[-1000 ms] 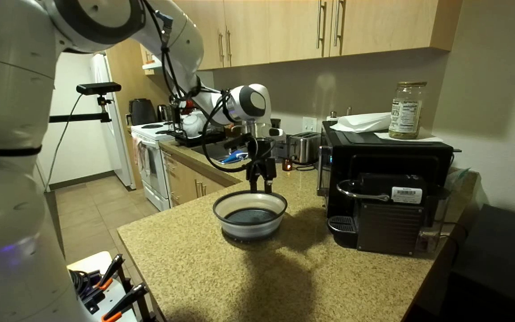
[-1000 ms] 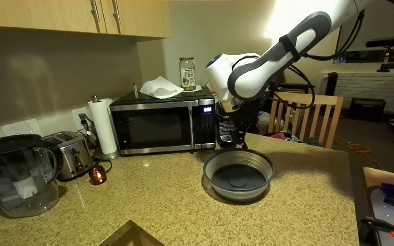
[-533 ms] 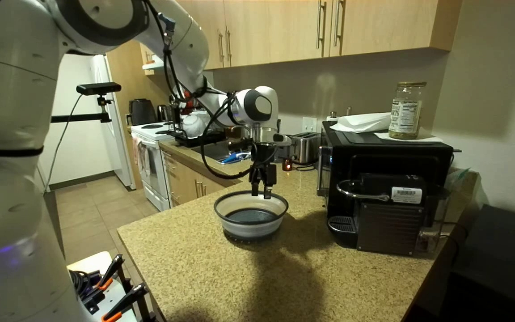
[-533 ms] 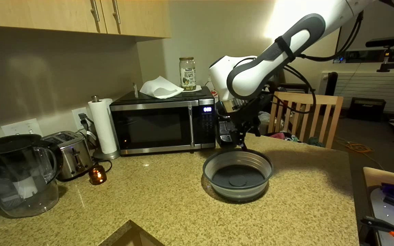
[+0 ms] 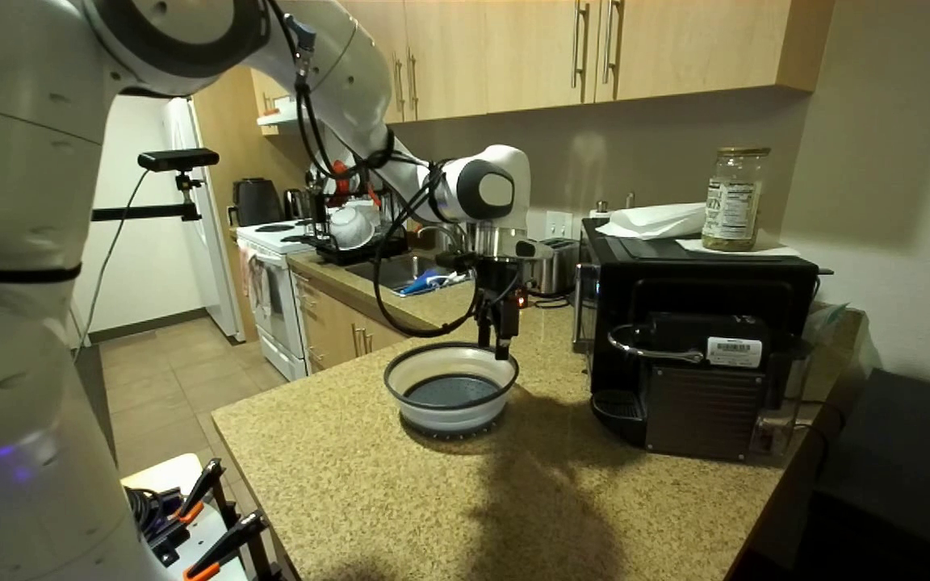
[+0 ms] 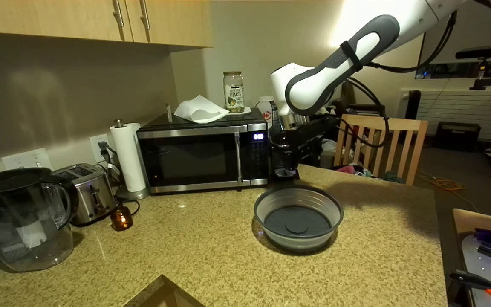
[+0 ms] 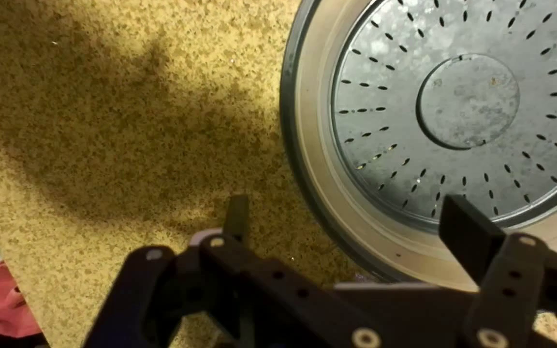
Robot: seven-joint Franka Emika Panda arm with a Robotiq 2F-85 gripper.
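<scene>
Here stood the gripper point(image 7: 346, 208), released, its jaws spread wide astride the rim of the colander point(image 7: 467, 99) as the wrist view had it! One finger point(image 7: 238, 215) hung over the counter point(image 7: 240, 48) outside that rim, its partner over the inner wall; whether either tip brushed anything, you couldn't tell.

The colander itself, pale wall, dark rim, slotted base, sat upright on the counter in both exterior views. And the room around it? A strip of counter ran between it and the microwave point(image 6: 198, 157), another between it and the coffee machine point(image 5: 703, 387). In an exterior view a broad stretch led to the counter's right-hand edge, and past the far edge rose the chair point(image 6: 382, 147). The inner corner cut in at the bottom, well apart from the colander. Down in the wrist view's lower left, the edge slanted off, with red cloth point(image 7: 0, 299) beyond! Toaster point(image 6: 88, 192), pitcher point(image 6: 19, 221) and amber jar point(image 6: 121, 218) all stood well apart from the gripper.
</scene>
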